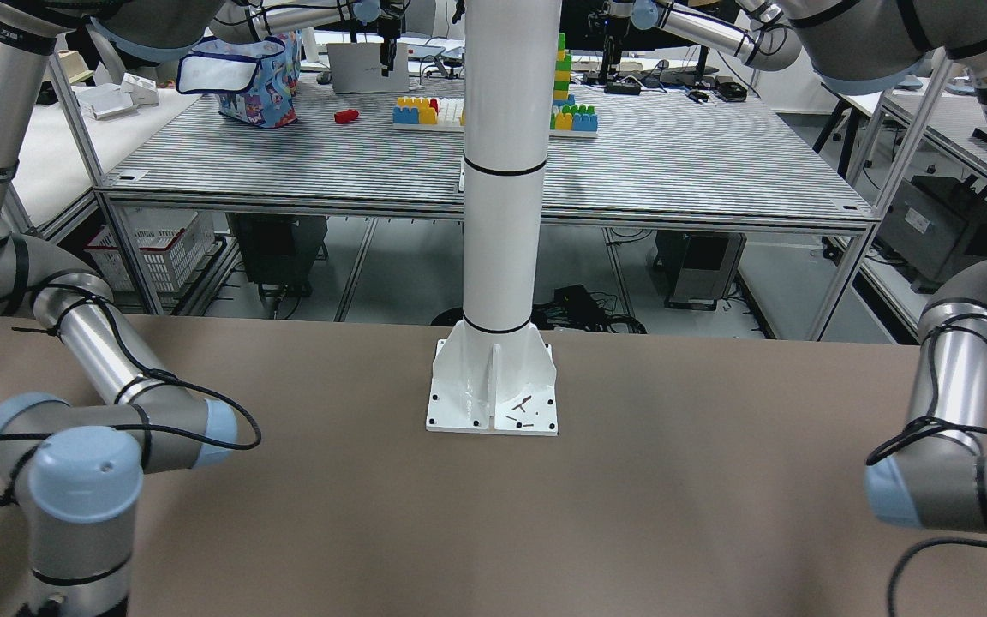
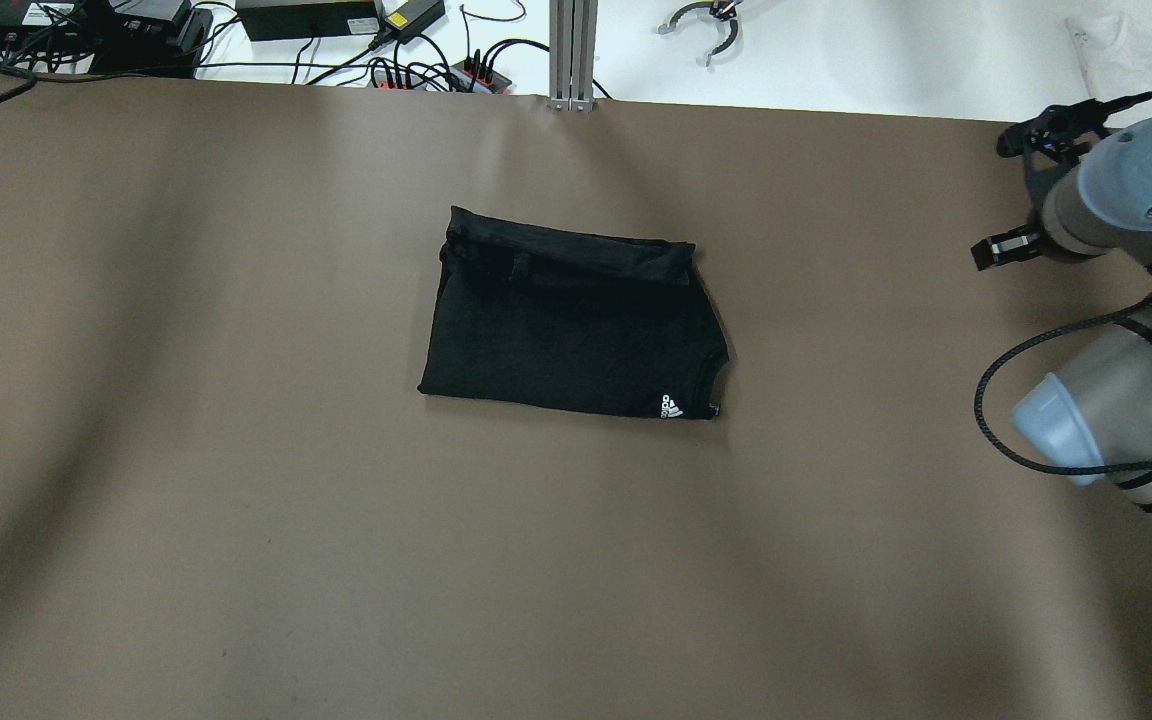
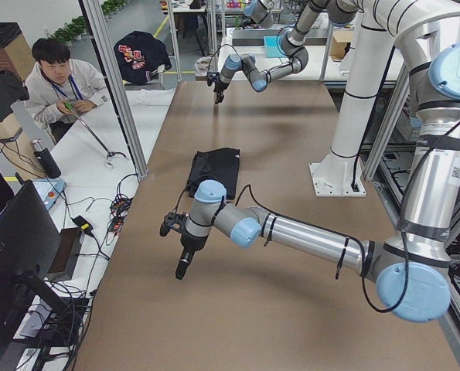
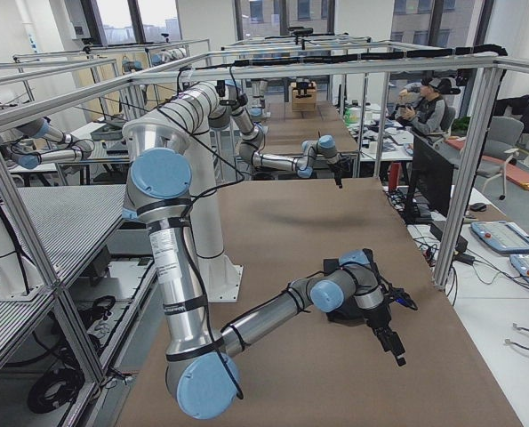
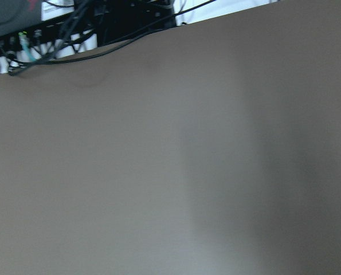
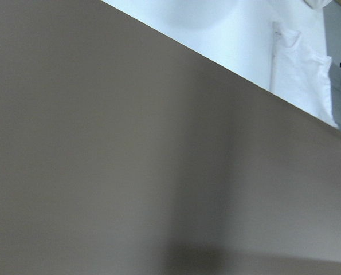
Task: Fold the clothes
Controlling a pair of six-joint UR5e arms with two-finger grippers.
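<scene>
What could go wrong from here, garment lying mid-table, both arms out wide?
1. The black garment has a bunched, rolled far edge; another fold may trap it and leave a lump.
2. The cable loop on the right arm hangs slack and might snag on a reach inward.

From overhead we look down on the brown worktop. From across it we face the white pillar. From each end we look along that worktop, and our wrist cameras see it close.
</scene>
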